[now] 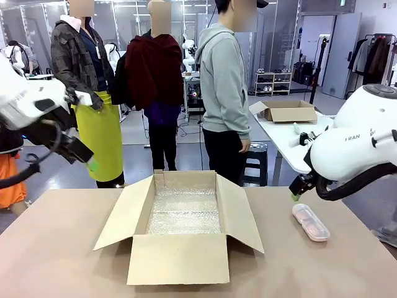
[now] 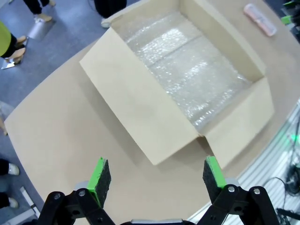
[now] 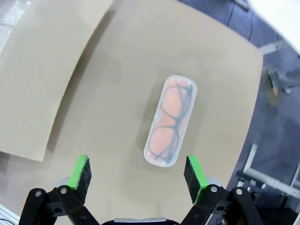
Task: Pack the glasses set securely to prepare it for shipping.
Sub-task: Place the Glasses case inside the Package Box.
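The pink translucent case point(image 1: 310, 221) lies flat on the table at the right, with dark-framed eyeglasses visible inside it point(image 3: 170, 121). My right gripper point(image 1: 295, 194) hovers just above and behind the case, open, its green pads point(image 3: 80, 172) standing wider than the case. High over the table's left edge, my left gripper point(image 1: 92, 165) is open and holds nothing point(image 2: 157, 176). From there it looks down on the open box and the far-off pink case point(image 2: 260, 19). The mint green case is out of view.
An open brown cardboard box point(image 1: 180, 257) lined with bubble wrap point(image 2: 187, 70) stands mid-table, flaps spread outward; one flap point(image 3: 47, 70) lies left of the case. A person in a grey hoodie point(image 1: 223, 81) stands at the far side. Another table with a box point(image 1: 288, 113) is behind.
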